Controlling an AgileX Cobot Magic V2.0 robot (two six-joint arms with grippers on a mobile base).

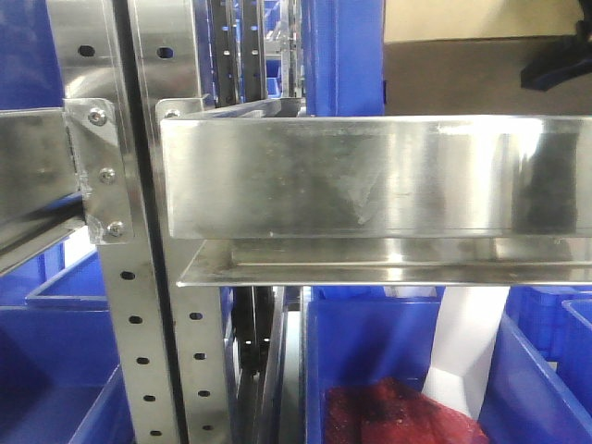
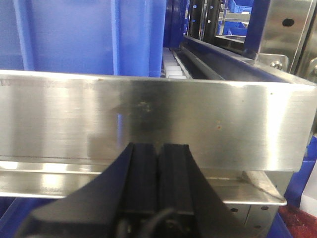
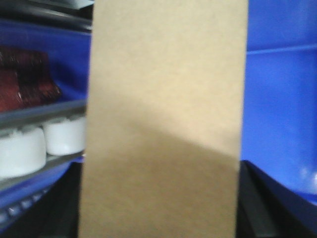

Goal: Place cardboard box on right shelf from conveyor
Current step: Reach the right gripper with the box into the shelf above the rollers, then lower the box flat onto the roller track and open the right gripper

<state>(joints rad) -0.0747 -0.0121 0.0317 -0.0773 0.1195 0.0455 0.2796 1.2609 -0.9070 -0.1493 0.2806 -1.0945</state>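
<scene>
One cardboard box [image 3: 163, 119] fills the middle of the right wrist view, a plain tan face standing upright and close to the lens, its lower half in shadow. Dark shapes flank its bottom corners (probably the right gripper's fingers, though whether they clamp the box I cannot tell). Behind it sit blue plastic bins [image 3: 282, 99], white rounded caps [image 3: 44, 141] on a grey rail at left, and something red [image 3: 25, 79] farther back. Over on the left wrist view, the left gripper [image 2: 158, 168] has its black pads pressed together, empty, right in front of a steel shelf lip [image 2: 148, 119]. Front camera: the right shelf [image 1: 370, 176], shiny tray with tall lip, bolted to perforated uprights [image 1: 139, 351].
</scene>
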